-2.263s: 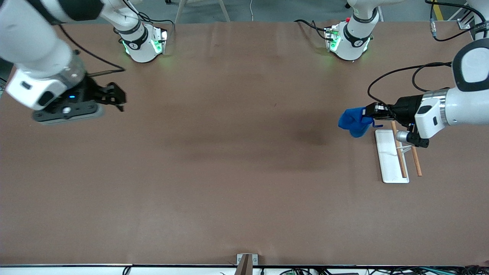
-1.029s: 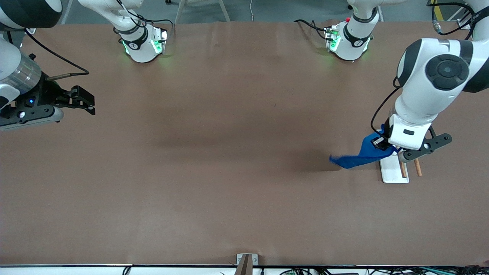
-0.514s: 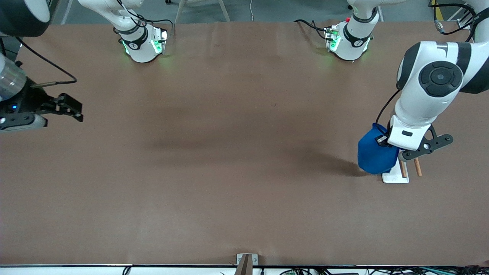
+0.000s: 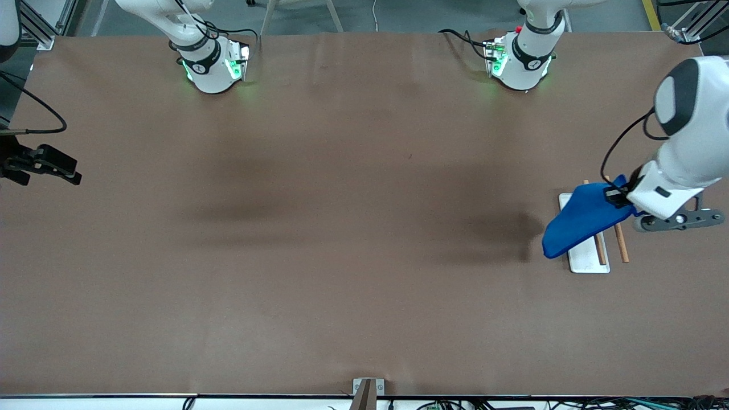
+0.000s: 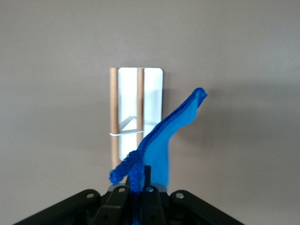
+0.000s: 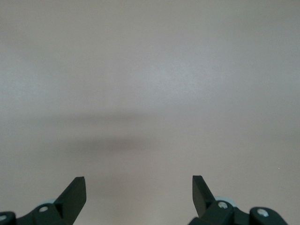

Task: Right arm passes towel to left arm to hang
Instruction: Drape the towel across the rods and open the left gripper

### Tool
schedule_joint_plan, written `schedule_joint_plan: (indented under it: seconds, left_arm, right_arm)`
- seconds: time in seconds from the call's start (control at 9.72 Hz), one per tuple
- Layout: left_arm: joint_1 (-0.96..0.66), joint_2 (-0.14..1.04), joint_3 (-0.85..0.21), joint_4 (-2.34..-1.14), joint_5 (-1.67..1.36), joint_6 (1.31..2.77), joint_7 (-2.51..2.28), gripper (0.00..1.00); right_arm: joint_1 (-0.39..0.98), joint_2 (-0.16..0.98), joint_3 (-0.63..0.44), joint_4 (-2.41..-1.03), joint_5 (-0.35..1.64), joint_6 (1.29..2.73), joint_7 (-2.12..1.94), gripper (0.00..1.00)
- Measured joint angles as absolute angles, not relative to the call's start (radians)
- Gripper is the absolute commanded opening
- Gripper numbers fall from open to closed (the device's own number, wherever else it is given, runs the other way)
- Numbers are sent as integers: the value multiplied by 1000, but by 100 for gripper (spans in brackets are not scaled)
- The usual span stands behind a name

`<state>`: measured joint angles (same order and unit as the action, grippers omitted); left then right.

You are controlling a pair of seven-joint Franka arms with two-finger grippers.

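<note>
left gripper [image 4: 614,196] is up over the white rack tray [image 4: 585,259] at the left arm's end of the table, jaws clamped on one end of the blue towel [image 4: 581,219] (cloth spreads out over the tray and its two wooden rods [image 4: 621,244]). right gripper [image 6: 139,187] waits over bare table [image 4: 342,228] at the right arm's end, jaws spread wide, holding nothing.

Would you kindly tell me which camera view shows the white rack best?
The left wrist view: the rack lies nearly whole, white tray plus both wooden rods, with the towel crossing only one side. In the front view the towel, held by the left gripper, covers much of the rack. The right wrist view shows only bare table.
</note>
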<state>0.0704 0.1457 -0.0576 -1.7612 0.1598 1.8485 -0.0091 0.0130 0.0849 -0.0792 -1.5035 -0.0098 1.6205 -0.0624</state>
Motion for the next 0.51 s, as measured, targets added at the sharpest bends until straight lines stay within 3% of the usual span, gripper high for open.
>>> schedule_joint_plan:
  seconds: [0.51]
  left_arm:
    - [82, 205, 138, -1754, 79, 1859, 342, 1]
  right_arm:
    - [10, 38, -33, -1504, -10, 1598, -10, 100]
